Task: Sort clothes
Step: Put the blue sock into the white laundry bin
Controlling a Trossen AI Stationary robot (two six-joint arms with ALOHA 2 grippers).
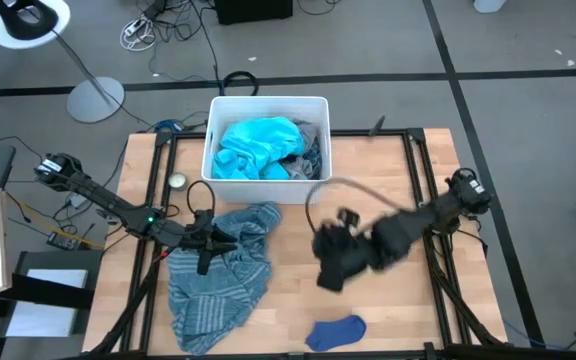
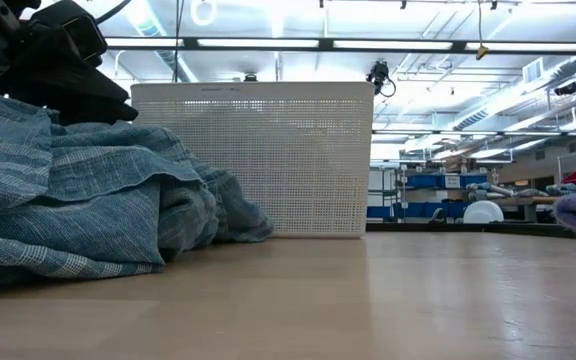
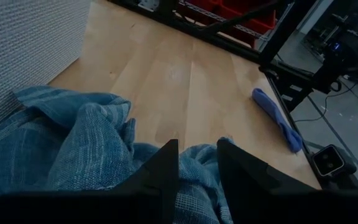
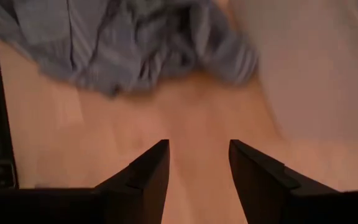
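Over at about nine o'clock from table centre, left gripper (image 1: 206, 243) planted on the grey-blue striped top (image 1: 216, 277), jaws narrowed to a slim gap with cloth bunched under and between them; whether pinched fast, hard to say from the wrist view, so best treated as a light hold on the fabric at most. Striped top sprawled from centre-left down toward seven o'clock, one fold reaching up close to the white bin (image 1: 268, 105). At twelve o'clock, that bin, already holding the turquoise garment (image 1: 256, 148) with a grey shirt (image 1: 310, 150) tucked along its three o'clock side. Just right of centre, right gripper (image 1: 333, 265) hanging above bare wood, jaws parted and holding nothing, facing the striped top from the three o'clock side. Down at five o'clock near the table's front edge, a dark blue sock (image 1: 335, 331) lying alone, well apart from both grippers. For a clean step: close fully on a thick fold rather than a loose edge, lift high enough for the trailing cloth to clear the bin wall, keep the free arm out of the swing path, and leave the sock for a separate pick.
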